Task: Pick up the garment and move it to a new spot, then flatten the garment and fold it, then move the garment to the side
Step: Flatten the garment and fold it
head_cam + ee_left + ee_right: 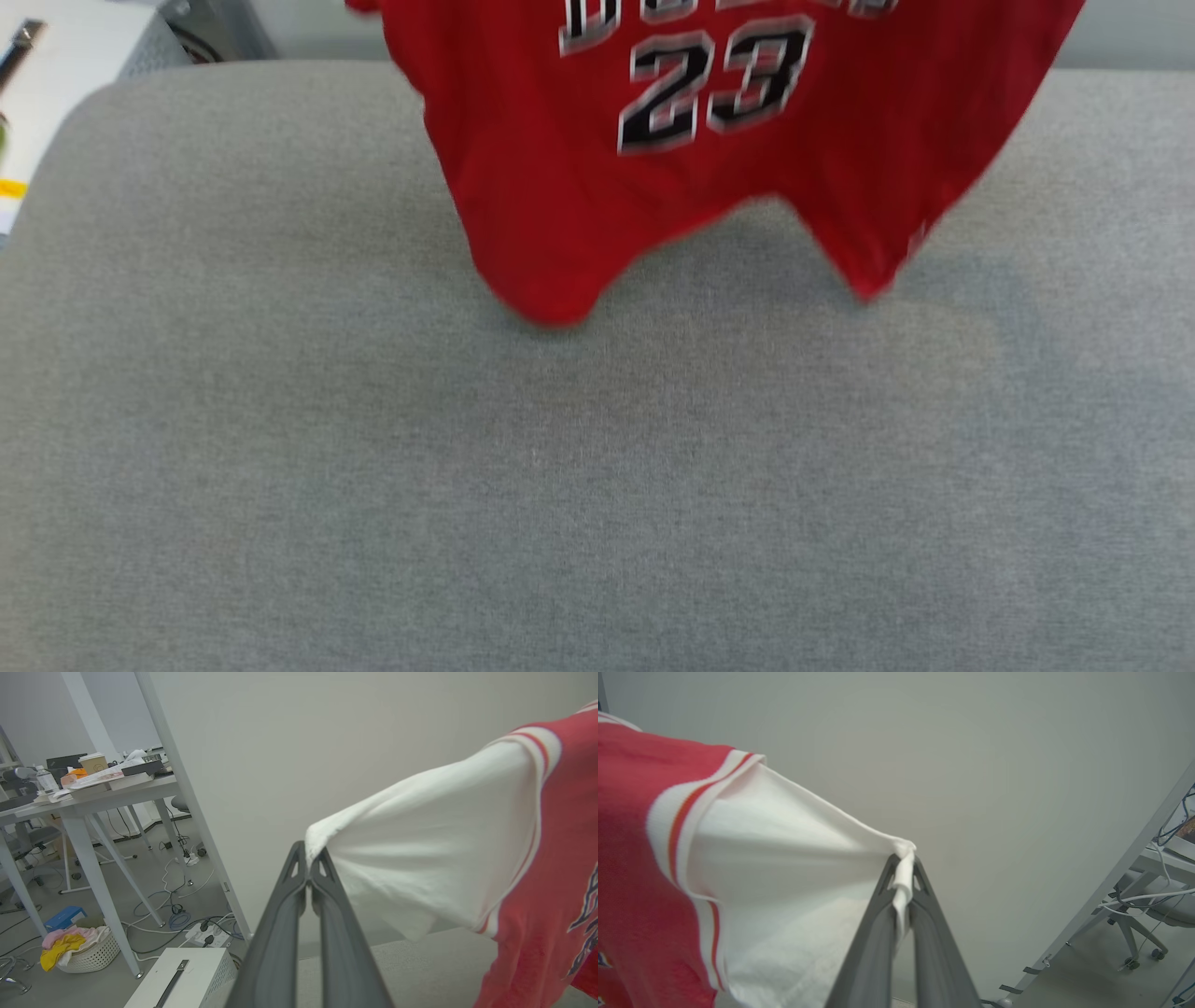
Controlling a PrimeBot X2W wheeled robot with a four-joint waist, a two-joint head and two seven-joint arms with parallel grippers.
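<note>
Holds the garment (728, 140) spread in mid-air over the grey bench (560, 485).
Left tool (308, 868) clamped tight on one white sleeve tip, right tool (903, 865) clamped tight on the other. Stretches crosswise between them, long axis side to side, red body hanging inward from each tool and down toward the bench; equally near both arms, so probably needs lowering by both together. Cut off at the head view's top edge: collar, sleeves, upper lettering. Blurred hem; touching the bench or not, cannot tell.
</note>
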